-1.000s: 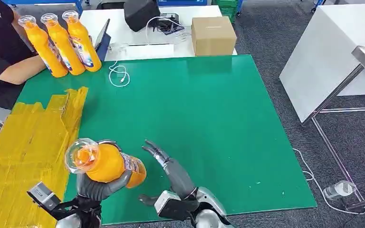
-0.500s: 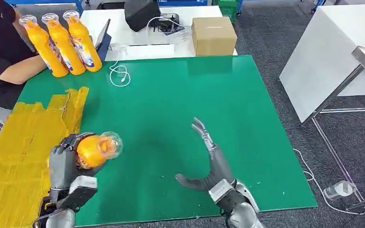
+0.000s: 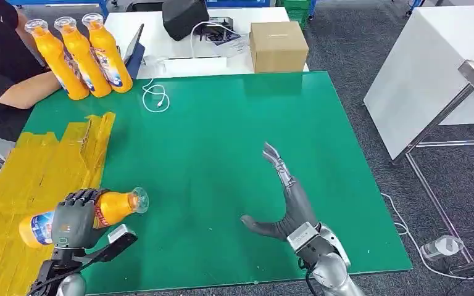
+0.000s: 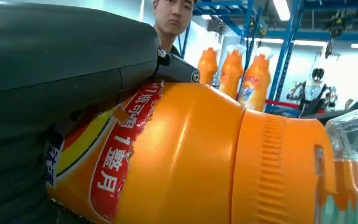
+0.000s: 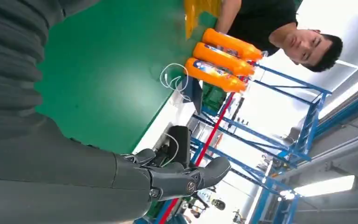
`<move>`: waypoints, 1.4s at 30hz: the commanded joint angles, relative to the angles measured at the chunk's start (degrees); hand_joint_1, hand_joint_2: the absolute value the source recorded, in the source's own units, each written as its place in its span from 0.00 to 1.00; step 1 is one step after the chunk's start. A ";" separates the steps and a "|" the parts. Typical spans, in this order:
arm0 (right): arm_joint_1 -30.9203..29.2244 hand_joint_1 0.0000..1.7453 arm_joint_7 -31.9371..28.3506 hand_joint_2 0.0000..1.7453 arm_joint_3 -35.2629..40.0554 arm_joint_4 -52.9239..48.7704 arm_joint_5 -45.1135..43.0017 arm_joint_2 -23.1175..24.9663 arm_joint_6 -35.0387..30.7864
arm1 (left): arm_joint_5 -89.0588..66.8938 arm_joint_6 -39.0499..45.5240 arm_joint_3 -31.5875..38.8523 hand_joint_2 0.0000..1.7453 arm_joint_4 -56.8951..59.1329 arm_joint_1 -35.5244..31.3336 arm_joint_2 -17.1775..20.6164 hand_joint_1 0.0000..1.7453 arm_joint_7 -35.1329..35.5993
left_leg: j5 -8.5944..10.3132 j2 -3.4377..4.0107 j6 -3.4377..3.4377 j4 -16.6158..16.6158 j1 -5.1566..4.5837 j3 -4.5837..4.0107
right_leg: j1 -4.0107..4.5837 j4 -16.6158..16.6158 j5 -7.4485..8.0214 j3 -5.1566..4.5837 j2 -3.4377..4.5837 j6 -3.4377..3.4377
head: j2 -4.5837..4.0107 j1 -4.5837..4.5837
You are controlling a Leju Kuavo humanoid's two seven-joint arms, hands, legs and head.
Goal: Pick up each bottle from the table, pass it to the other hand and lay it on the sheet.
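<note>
Bottle [image 3: 80, 216] lies near-horizontal in left hand [image 3: 71, 223], fingers wrapped round its body, base over yellow sheet [image 3: 24, 179], cap toward green worktop [image 3: 234, 142]. Right hand [image 3: 287, 203] spread, holding nothing, well apart.

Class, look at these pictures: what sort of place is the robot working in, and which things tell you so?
Probably a robotics lab or workshop: blue metal racking, another humanoid robot standing far off, and a green work table beside a cable-strewn white desk.

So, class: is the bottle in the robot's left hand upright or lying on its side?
On its side. In the head view the bottle lies level in the left hand, clear cap toward the green table, base over the yellow sheet.
</note>
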 commanded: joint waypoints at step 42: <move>-7.76 0.00 0.84 1.00 4.46 9.59 -0.65 1.08 0.88 | 6.97 -19.78 5.07 0.00 8.17 2.55 9.29 0.00 -2.97 | -0.03 -0.01 -0.02 -0.05 -0.04 0.79 | -0.01 -0.04 0.00 0.81 -0.03 -0.07 | 0.00 0.02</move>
